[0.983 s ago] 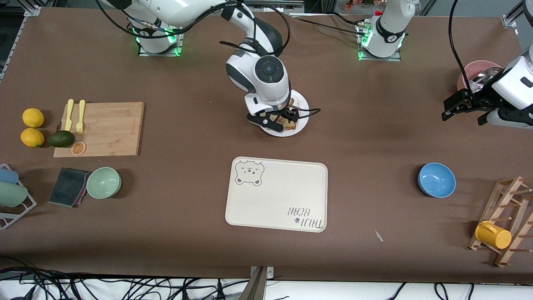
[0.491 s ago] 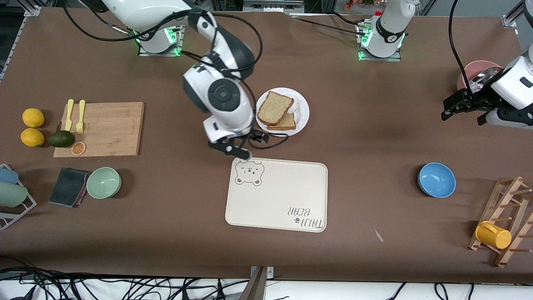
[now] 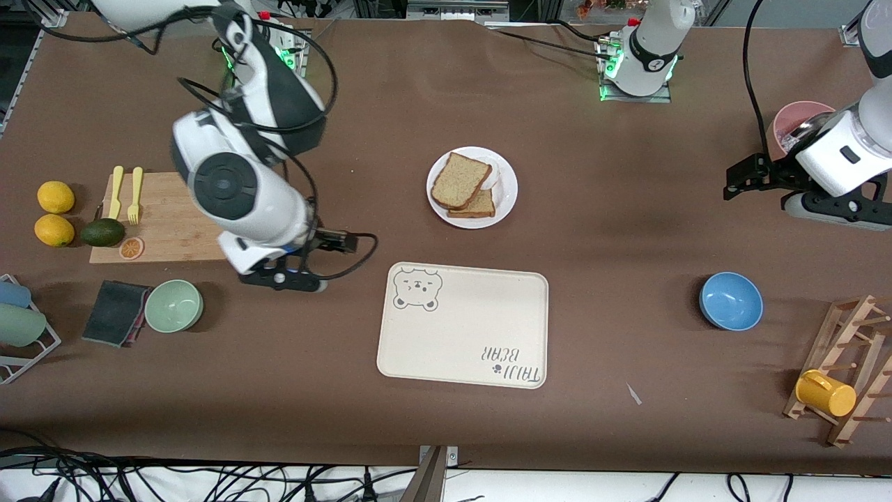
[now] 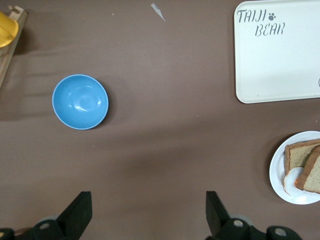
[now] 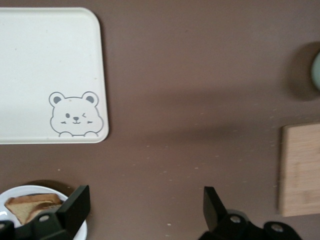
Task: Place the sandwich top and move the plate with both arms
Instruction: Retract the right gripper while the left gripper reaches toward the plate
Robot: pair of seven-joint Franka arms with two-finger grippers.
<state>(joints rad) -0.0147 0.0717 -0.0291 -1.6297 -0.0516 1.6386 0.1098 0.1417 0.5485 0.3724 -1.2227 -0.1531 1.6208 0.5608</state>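
The sandwich top (image 3: 458,179) lies flat on a second bread slice (image 3: 479,206) on the white plate (image 3: 506,197), with a bit of egg white (image 3: 493,174) showing beside it. The cream bear tray (image 3: 463,328) sits nearer the camera than the plate. My right gripper (image 3: 282,280) hangs open and empty over bare table between the tray and the cutting board; its wrist view shows its fingers (image 5: 75,206) spread, the plate's rim (image 5: 12,193) at the edge. My left gripper (image 3: 733,183) waits open and empty over the table at the left arm's end, the plate (image 4: 280,172) and sandwich top (image 4: 312,176) at the edge of its view.
A wooden cutting board (image 3: 185,216) holds a yellow knife and fork, an avocado and an orange slice, with lemons (image 3: 56,213) beside it. A green bowl (image 3: 173,305) and dark sponge (image 3: 115,312) lie nearer the camera. A blue bowl (image 3: 730,300), a wooden rack with a yellow cup (image 3: 826,392) and a pink bowl (image 3: 801,118) stand toward the left arm's end.
My right gripper has left the plate and swung away toward the cutting board, leaving the bread stacked and uncovered. My left gripper has shifted slightly toward the plate.
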